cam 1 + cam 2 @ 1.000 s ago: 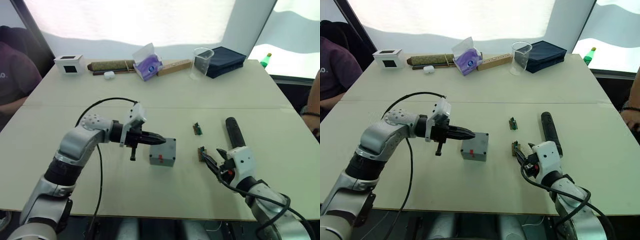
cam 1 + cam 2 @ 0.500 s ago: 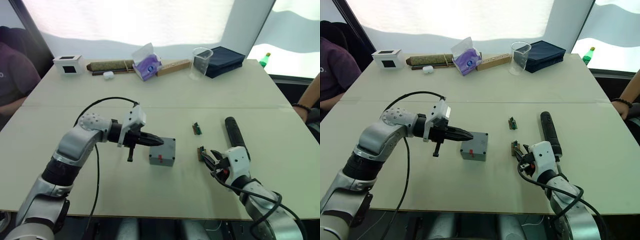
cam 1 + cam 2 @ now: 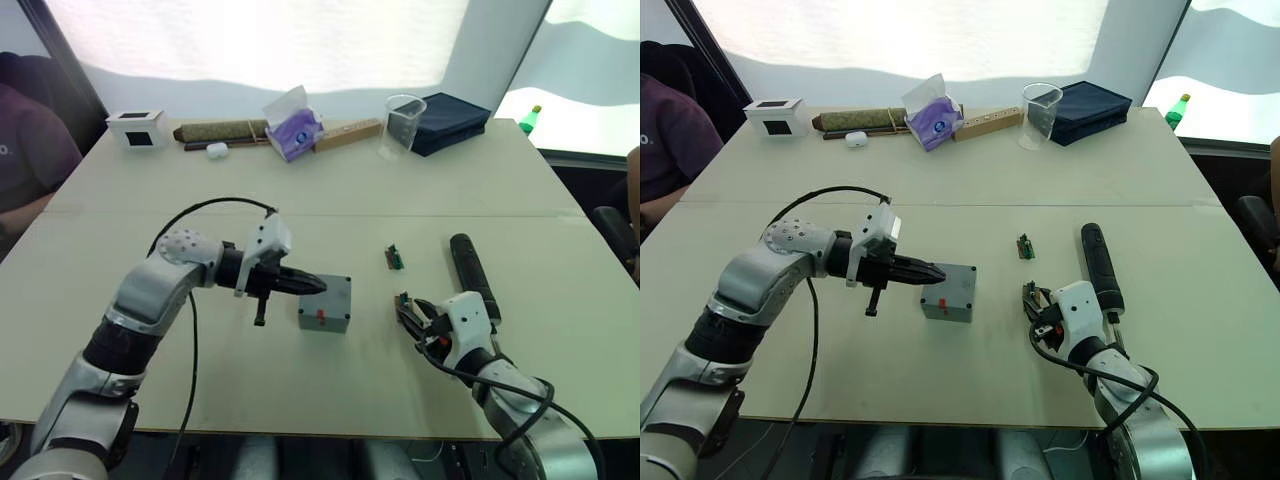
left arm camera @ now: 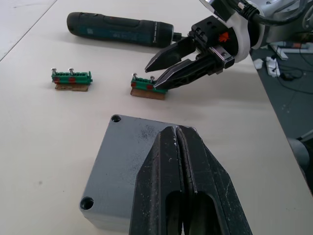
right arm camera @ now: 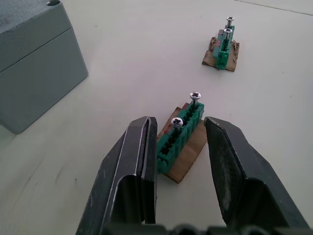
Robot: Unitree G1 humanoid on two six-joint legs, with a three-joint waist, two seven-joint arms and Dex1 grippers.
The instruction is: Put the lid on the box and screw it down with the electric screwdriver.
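My left gripper (image 4: 178,142), jaws closed, hovers above the lidded box (image 5: 34,63) mid-bench; my right gripper (image 5: 181,132), jaws open, straddles a screw holder (image 5: 181,139) to grip it.

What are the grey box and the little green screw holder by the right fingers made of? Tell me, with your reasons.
The box, lid already on it: probably cast metal, judging by its matte, faintly speckled grey surface and rounded corners; painted plastic can't be ruled out. The screw holder: glossy moulded green plastic on a brown base that looks like cardboard or wood, with two shiny steel-looking screws standing in it.
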